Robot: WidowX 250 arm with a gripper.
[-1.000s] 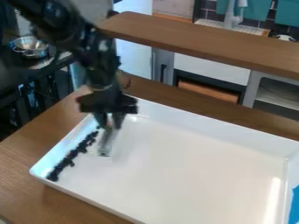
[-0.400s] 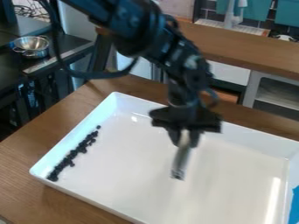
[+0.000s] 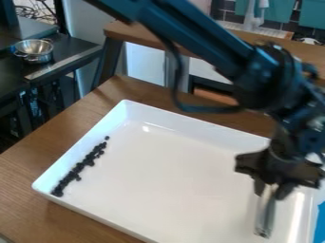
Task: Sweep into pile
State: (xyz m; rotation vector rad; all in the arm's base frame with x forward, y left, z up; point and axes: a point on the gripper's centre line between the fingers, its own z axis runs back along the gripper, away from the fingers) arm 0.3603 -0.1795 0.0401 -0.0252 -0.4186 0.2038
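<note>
Gripper (image 3: 273,190) clamped on slim tool (image 3: 265,214), tip down, near tray's (image 3: 165,190) right edge; dark bits (image 3: 78,168) strung along left edge.

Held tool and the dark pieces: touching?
Apart. The camera view shows a wide, bare stretch of white tray between the tool and the dark pieces.

I'm running a black arm (image 3: 181,28) with a teal sheen along its long, smooth link (image 3: 213,47). Above my pincer (image 3: 270,193) sit bulky, rounded joints (image 3: 263,85) with pale spots (image 3: 316,123) and a looping dark cable (image 3: 213,110). The pincer's wide black crosspiece (image 3: 276,166) has flared ends.
</note>
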